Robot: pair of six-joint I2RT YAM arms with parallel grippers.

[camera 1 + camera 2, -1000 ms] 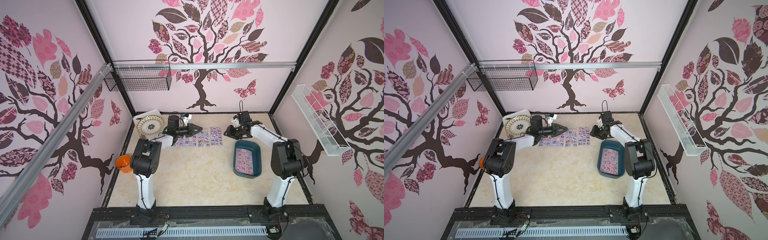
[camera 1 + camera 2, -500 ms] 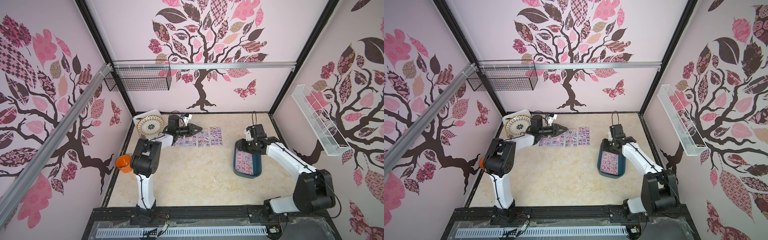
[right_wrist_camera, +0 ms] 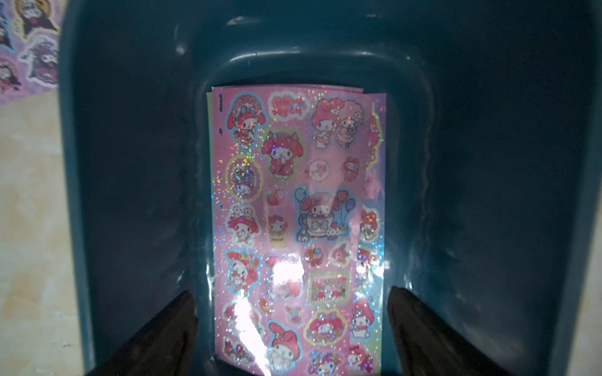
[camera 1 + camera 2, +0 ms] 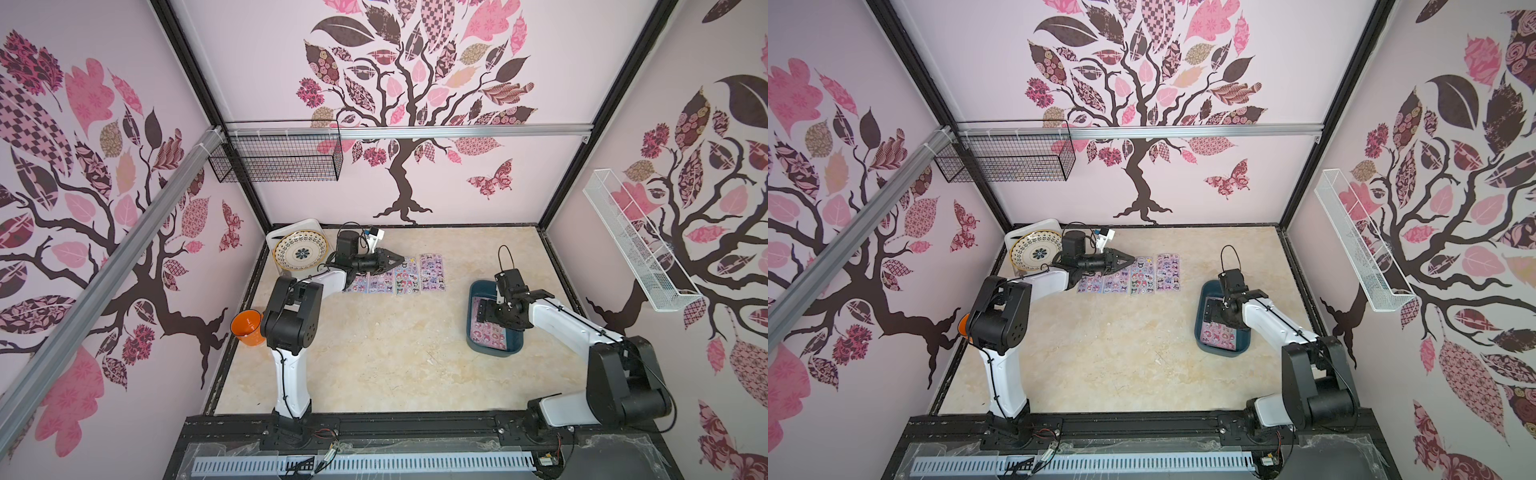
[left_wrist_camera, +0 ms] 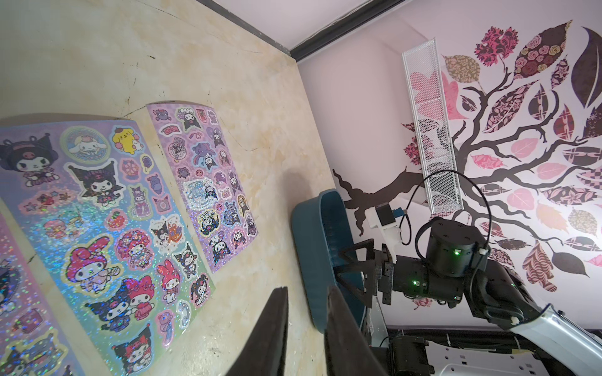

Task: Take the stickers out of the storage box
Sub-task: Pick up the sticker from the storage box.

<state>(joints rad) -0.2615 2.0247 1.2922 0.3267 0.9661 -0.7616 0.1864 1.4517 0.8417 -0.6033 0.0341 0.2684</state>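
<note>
The dark teal storage box [image 4: 475, 291] [image 4: 1201, 301] sits on the right side of the table. A stack of pink stickers [image 4: 491, 333] [image 3: 299, 211] lies flat on its floor. My right gripper [image 4: 482, 311] [image 3: 291, 291] hangs inside the box, open wide, a finger on either side of the top sheet and nothing between its jaws. Several more stickers [image 4: 395, 276] [image 5: 114, 211] lie in a row on the far table. My left gripper [image 4: 399, 261] [image 5: 306, 289] hovers over that row, jaws a narrow gap apart and holding nothing.
A white tray with a patterned plate [image 4: 300, 251] stands in the far left corner. An orange cup [image 4: 248, 327] sits at the table's left edge. A black wire basket [image 4: 276, 156] and a white one [image 4: 636, 241] hang on the walls.
My right arm swung back from just past the far end of the storage box and dipped into it, its jaws opening wide. The left arm stayed still.
</note>
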